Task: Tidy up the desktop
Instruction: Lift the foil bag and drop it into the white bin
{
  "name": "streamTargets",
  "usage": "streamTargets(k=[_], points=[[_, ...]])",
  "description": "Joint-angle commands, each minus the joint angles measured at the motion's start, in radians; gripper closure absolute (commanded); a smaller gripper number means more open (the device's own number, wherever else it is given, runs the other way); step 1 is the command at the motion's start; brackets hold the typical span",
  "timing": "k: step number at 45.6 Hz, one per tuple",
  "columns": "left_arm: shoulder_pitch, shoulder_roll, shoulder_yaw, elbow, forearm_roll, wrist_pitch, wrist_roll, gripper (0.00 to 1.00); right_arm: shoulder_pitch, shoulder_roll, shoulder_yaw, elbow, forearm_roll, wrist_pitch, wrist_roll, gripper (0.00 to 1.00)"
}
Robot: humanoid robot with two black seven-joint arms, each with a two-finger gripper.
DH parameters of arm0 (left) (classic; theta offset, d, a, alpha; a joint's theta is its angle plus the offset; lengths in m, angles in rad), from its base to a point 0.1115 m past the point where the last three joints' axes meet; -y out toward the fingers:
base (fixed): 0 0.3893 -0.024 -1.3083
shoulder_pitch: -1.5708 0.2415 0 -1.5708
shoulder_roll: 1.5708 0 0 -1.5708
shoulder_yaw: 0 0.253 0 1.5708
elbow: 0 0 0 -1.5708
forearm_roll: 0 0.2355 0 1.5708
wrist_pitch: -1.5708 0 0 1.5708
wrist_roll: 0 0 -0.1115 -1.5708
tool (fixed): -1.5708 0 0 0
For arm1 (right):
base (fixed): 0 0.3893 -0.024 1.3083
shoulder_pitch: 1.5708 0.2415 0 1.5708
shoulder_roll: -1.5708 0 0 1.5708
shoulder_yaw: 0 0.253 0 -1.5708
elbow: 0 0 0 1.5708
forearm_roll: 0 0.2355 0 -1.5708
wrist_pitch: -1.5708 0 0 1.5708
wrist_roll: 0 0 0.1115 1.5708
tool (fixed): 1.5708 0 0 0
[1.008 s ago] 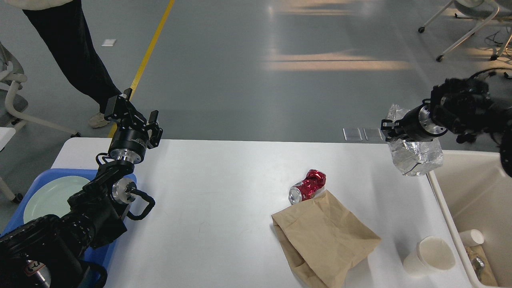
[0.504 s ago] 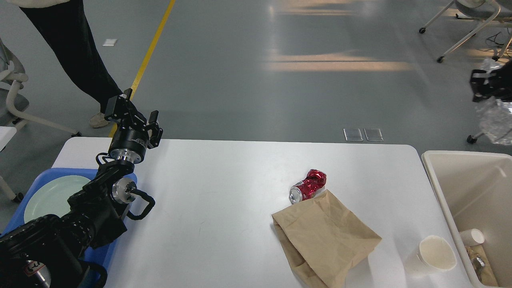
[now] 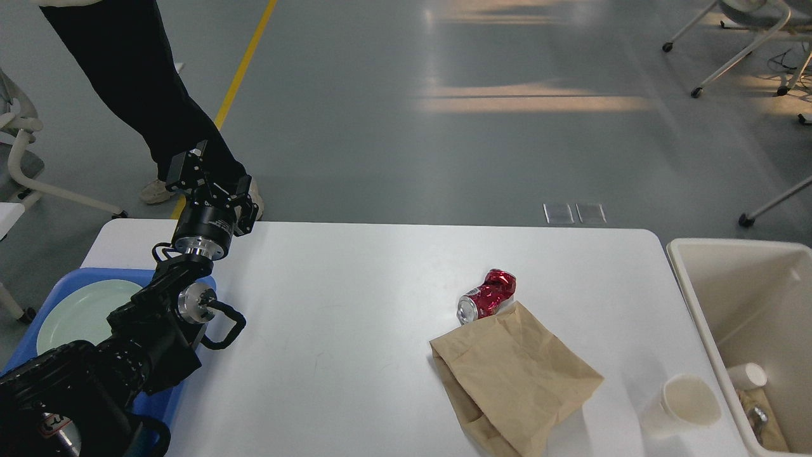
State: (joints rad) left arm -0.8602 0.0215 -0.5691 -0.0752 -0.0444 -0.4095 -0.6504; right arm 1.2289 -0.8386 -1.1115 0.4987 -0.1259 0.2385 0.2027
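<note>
Gone from view is the right pincer with its crinkled foil. Left pincer [image 3: 214, 179] is hovering over the counter's [image 3: 355, 298] far-left corner, fingers parted and grasping nothing, while a crushed red can [image 3: 487, 296] is lying centre-right, touching a brown paper bag [image 3: 514, 377].

The bench [image 3: 355, 304] is a large white rectangular top with rounded corners and a smooth matte face. It lies flat and level, filling the lower middle of the view from the far left corner across to the right. Its far edge runs straight along the grey floor; the near edge is cut off.
</note>
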Motion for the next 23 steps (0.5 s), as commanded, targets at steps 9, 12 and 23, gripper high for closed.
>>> streamTargets(k=[9,12,23], points=[[0.0,0.0,0.0,0.0,0.0,0.0,0.0,0.03,-0.264,0.052,0.268,-0.08,0.003,-0.062,0.001,1.0],[0.0,0.0,0.0,0.0,0.0,0.0,0.0,0.03,-0.284,0.064,0.289,-0.095,0.003,-0.062,0.001,0.87],[0.0,0.0,0.0,0.0,0.0,0.0,0.0,0.03,-0.302,0.088,0.295,-0.098,0.003,-0.064,0.001,0.37]])
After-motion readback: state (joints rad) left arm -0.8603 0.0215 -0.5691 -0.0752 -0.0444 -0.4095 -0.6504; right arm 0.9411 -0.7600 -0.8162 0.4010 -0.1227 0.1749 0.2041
